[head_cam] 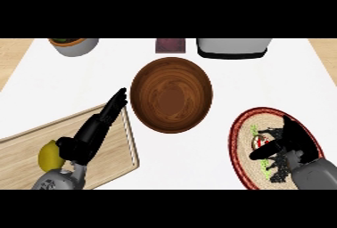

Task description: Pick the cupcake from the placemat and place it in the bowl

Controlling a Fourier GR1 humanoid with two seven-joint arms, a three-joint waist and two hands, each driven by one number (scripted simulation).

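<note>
The cupcake point(260, 140) stands on the round woven placemat point(241, 123) with a red rim at the right; only a small pale part with a red spot shows. My right hand point(293, 149) is over the placemat right beside it, fingers stretched along its far right side and thumb below it, open. The brown wooden bowl point(142, 89) sits in the middle of the counter with nothing in it, left of the placemat. My left hand point(92, 133) lies open over the cutting board, its straight fingers pointing toward the bowl's left rim.
A wooden cutting board point(26, 151) at the lower left carries a lemon point(49, 155). Along the back edge stand a grey pot point(74, 46), a dark red box point(170, 45) and a white appliance point(233, 48).
</note>
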